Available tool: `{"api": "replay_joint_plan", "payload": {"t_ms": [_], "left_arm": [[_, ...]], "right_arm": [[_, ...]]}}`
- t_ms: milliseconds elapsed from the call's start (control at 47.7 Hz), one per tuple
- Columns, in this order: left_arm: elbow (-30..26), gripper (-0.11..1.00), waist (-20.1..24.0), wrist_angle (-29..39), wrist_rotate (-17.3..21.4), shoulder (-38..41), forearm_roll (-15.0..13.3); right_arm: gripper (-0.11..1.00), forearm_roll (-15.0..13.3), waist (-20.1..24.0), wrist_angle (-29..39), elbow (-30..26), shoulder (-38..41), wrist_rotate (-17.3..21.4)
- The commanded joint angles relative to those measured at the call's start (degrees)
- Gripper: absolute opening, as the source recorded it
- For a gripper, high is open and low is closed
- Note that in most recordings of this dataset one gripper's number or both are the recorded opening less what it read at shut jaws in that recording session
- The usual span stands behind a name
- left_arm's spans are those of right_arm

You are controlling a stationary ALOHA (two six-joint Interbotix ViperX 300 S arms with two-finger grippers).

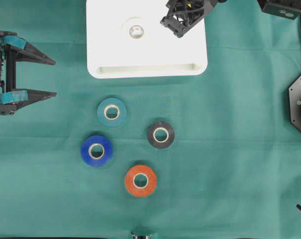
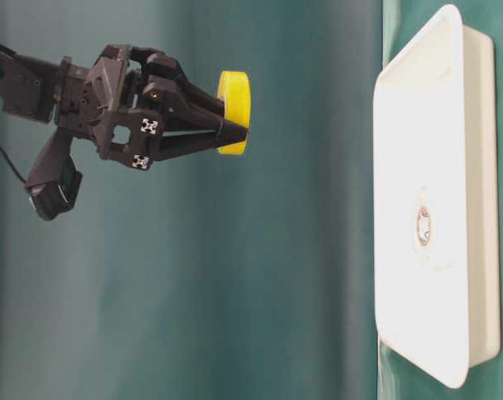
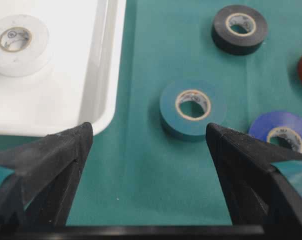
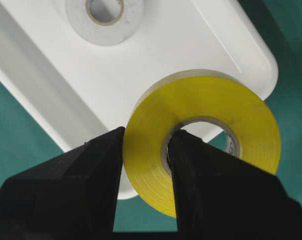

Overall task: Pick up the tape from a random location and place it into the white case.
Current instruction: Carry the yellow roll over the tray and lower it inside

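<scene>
R gripper clamped on a yellow tape roll: one finger outside the roll wall, the other through the core hole, pinching the wall between them. Table-level view shows the roll held on edge at the fingertips, well clear of the white case, with open space between them. From the wrist cam the roll hangs above a rounded corner of the case, partly over the rim, partly over cloth.

White case sits at top centre of the overhead view, on the green cloth. One white tape roll lies flat inside it (hard to pick out, white on white; cardboard core gives it away). R gripper body overlaps the case's upper right corner in the overhead view.

L gripper at the left edge of the overhead view, jaws spread wide, nothing between them, teal pads on the fingers. Its wrist cam looks past both fingertips at the case edge and the loose rolls.

Loose rolls on cloth, all flat, none touching:
- teal roll, nearest the case
- black roll, to the right of teal
- blue roll, below teal
- orange-red roll, lowest of the group
</scene>
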Motion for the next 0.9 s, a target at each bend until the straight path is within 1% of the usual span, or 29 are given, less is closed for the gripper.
{"api": "replay_joint_plan", "payload": {"t_ms": [0, 251, 503, 691, 880], "left_arm": [[-1.1, 0.96, 0.2, -0.3, -0.1, 0.2, -0.1], [-1.1, 0.96, 0.2, -0.3, -0.1, 0.2, -0.2], [-1.1, 0.96, 0.2, -0.3, -0.1, 0.2, -0.2], [-1.1, 0.96, 0.2, -0.3, -0.1, 0.2, -0.1], [-1.1, 0.96, 0.2, -0.3, -0.1, 0.2, -0.1]], "right_arm": [[0.28, 0.1, 0.0, -1.8, 0.4, -1.7, 0.2], [0.28, 0.6, 0.0, -8.6, 5.5, 0.9, 0.7], [0.28, 1.2, -0.6, -18.7, 11.3, 6.2, 1.0], [0.28, 1.5, -1.4, -23.3, 13.1, 9.8, 1.0], [0.28, 1.5, -2.4, -27.2, 14.6, 11.6, 1.1]]}}
